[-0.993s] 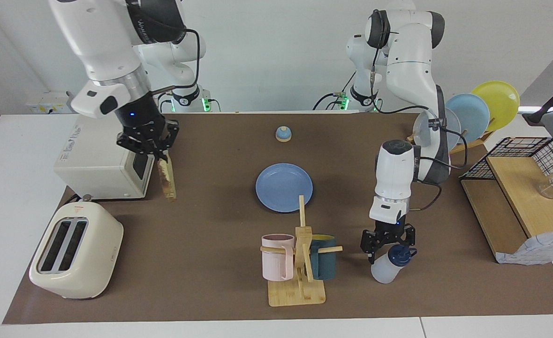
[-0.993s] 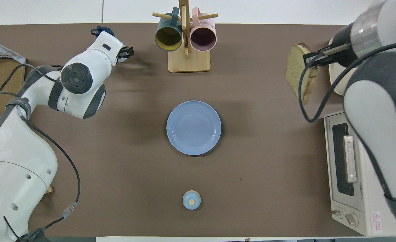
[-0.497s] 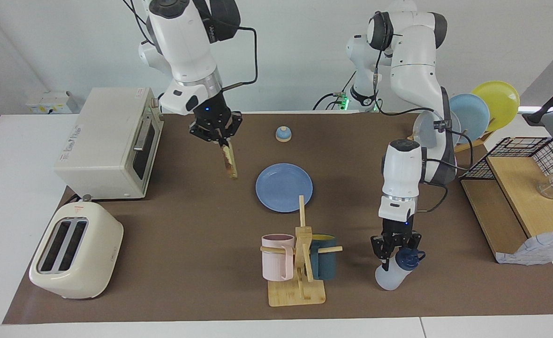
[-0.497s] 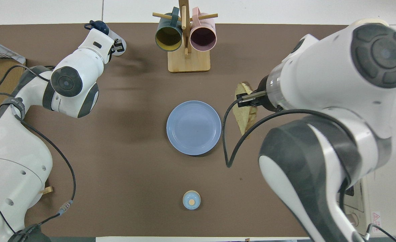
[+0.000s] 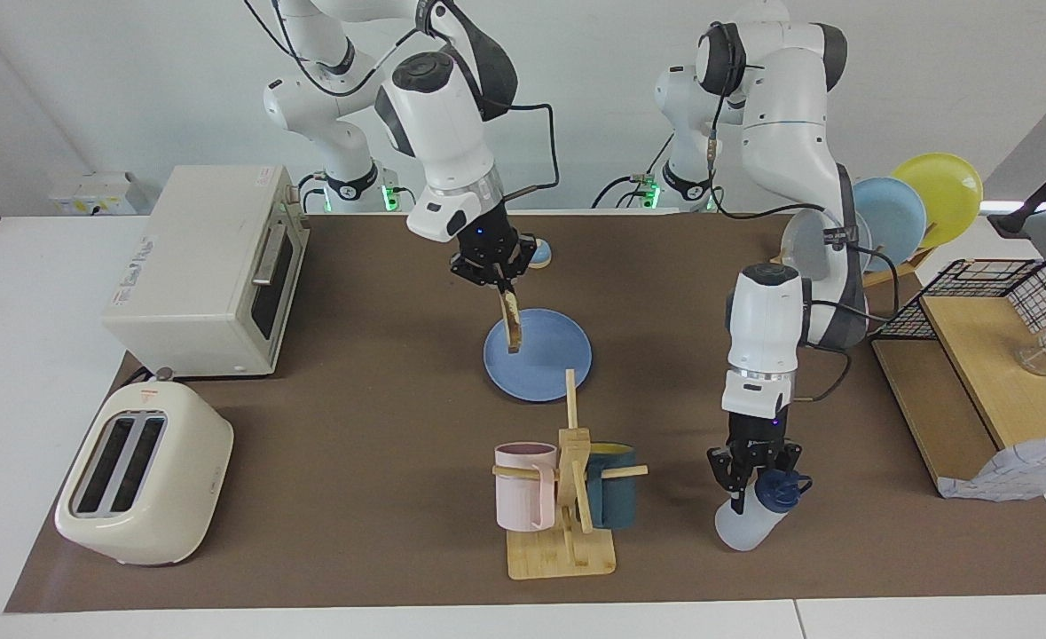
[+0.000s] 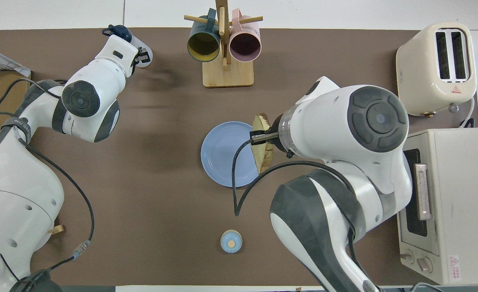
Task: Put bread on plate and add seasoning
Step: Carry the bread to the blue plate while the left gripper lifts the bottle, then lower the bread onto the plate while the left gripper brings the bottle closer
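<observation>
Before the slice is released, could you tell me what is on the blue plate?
The blue plate itself is bare. The bread hangs edge-down over it from the right hand. The arm hides the rim toward the toaster oven in the overhead view.

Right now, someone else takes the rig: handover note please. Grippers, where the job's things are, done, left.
Right gripper: shut on the bread, slice hanging edge-down over the plate's edge toward the right arm's end; not yet laid down.
Left gripper: shut on the seasoning near its cap; bottle tilted at the table beside the mug rack, toward the left arm's end.
Done: both items gripped, bread carried to the plate.
Left: lay bread flat on the plate, release, bring the seasoning over and add it.
</observation>
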Controlling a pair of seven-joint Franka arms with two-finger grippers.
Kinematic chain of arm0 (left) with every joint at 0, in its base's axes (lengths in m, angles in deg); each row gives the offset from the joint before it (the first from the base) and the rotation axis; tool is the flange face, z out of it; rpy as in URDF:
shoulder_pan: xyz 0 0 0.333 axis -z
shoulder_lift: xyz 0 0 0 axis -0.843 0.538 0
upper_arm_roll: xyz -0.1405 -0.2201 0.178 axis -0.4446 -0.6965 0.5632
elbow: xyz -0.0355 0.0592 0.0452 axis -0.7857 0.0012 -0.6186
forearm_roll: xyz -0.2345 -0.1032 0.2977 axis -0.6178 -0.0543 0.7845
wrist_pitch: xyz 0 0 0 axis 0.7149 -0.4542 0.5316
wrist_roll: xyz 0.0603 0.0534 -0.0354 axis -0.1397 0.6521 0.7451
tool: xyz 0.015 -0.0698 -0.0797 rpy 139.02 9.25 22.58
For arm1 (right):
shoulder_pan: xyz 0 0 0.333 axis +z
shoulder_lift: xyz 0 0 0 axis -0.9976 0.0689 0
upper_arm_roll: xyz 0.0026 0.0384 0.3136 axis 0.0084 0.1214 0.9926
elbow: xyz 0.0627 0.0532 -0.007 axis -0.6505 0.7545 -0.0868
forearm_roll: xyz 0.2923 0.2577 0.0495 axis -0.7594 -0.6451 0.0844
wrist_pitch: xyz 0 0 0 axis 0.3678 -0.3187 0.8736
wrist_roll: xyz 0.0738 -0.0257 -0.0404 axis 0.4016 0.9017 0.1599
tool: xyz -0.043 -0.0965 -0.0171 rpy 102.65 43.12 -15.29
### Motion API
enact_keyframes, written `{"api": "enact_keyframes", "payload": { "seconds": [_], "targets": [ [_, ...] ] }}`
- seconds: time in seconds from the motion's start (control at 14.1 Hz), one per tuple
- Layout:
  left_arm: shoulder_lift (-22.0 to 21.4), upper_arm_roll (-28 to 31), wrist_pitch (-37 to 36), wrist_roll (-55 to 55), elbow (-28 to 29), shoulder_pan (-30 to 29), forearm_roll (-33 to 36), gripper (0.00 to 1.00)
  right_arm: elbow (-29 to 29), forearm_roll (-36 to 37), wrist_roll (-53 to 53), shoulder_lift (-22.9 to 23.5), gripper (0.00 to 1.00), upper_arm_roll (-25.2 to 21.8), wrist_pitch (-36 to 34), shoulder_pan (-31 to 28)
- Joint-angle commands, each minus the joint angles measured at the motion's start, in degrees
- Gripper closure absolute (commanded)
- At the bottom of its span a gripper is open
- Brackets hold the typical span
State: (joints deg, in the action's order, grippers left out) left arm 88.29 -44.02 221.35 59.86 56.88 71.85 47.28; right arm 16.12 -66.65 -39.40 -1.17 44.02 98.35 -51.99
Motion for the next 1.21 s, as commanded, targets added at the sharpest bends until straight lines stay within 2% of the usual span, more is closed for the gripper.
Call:
{"api": "enact_keyframes", "payload": {
  "seconds": [0.0, 0.28, 0.57, 0.85, 0.99, 1.14],
  "targets": [
    [-5.40, -0.06, -3.71, -3.15, 3.24, -0.69, 1.59, 1.00, 1.77, -0.94, -2.07, 1.46, 1.00, -0.19, 5.09, 1.45],
    [-12.25, -0.58, -12.68, -15.63, 5.96, -0.51, 1.50, 1.00, 5.01, -0.94, -2.07, 3.14, 1.00, -0.19, 11.68, 3.12],
    [-21.91, -1.81, -15.13, -22.23, 16.32, 0.63, 1.50, 1.00, 6.44, -1.11, -3.65, 4.63, 1.00, -0.10, 17.23, 4.61],
    [-27.20, -2.34, -24.00, -29.09, 18.72, 2.91, 0.02, 1.00, 7.48, -1.20, -3.30, 4.64, 1.00, -0.19, 17.33, 4.26],
    [-29.31, -2.43, -29.36, -36.79, 18.54, 4.23, -5.93, 1.00, 10.20, -1.29, -3.04, 3.93, 1.00, -0.19, 17.59, 3.47],
    [-32.64, -1.99, -35.60, -51.00, 18.19, 3.54, -15.59, 1.00, 12.66, -1.29, -3.56, 3.06, 1.00, -0.19, 18.03, 2.33]
  ]
}}
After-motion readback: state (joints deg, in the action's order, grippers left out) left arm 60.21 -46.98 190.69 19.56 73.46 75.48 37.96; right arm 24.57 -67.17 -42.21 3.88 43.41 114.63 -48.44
